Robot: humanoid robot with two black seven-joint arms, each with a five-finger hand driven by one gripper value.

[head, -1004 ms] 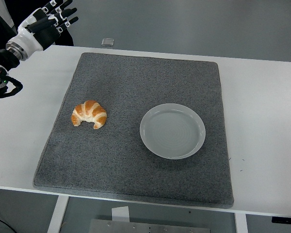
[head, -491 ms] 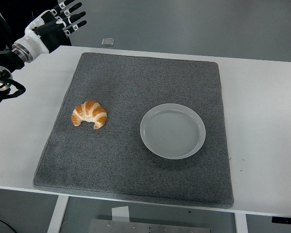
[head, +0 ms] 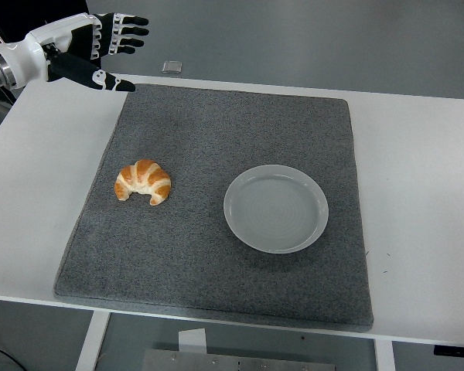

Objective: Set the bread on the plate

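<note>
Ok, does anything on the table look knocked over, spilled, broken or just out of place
Nothing stands out. The golden-brown croissant lies whole on the grey felt mat, left of the empty round white plate, which sits flat and unchipped. The mat lies smooth on the white table. The left hand hovers open at the far-left corner.

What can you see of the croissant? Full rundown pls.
The croissant is golden-brown with paler cream bands across its back, crescent-shaped, its two tips curling toward the table's near edge. It looks whole and baked, with a slightly glossy crust. It lies flat on the left part of the grey mat, well left of the white plate and not touching it. Nothing holds it: the left hand hovers far behind it, over the mat's back-left corner, fingers spread.
</note>
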